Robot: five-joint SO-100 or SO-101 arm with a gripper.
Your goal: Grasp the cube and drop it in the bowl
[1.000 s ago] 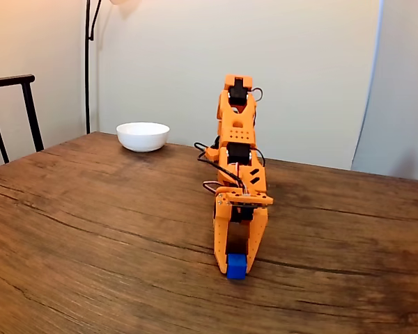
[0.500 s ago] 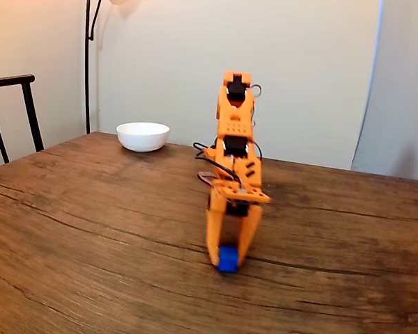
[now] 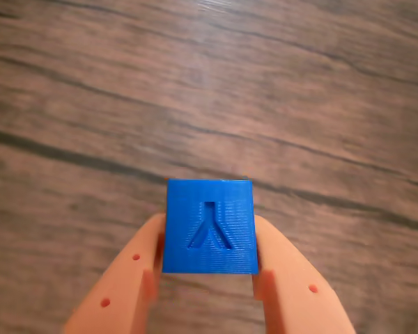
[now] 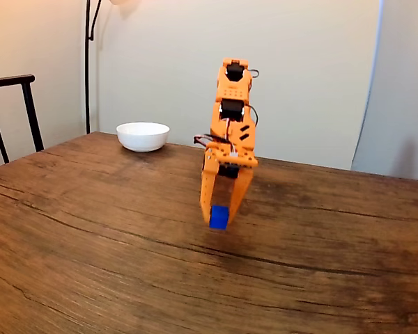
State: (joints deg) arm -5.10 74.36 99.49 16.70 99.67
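The bright blue cube (image 3: 210, 226) hangs above the wooden table, pinched between the two orange fingers of my gripper (image 3: 209, 254); a Y-shaped mark is pressed into its upper face. In the fixed view the cube (image 4: 219, 217) sits at the tips of the gripper (image 4: 219, 219), lifted clear of the tabletop near the middle. The white bowl (image 4: 143, 136) stands at the far left edge of the table, well behind and to the left of the gripper.
The orange arm (image 4: 230, 118) rises behind the gripper in the fixed view. A dark chair back (image 4: 14, 115) stands past the table's left edge, and a lamp pole (image 4: 88, 62) runs up the wall behind the bowl.
The gripper has risen off the table with the cube and shifted slightly left and back; one second ago the cube rested on the wood between the fingers.
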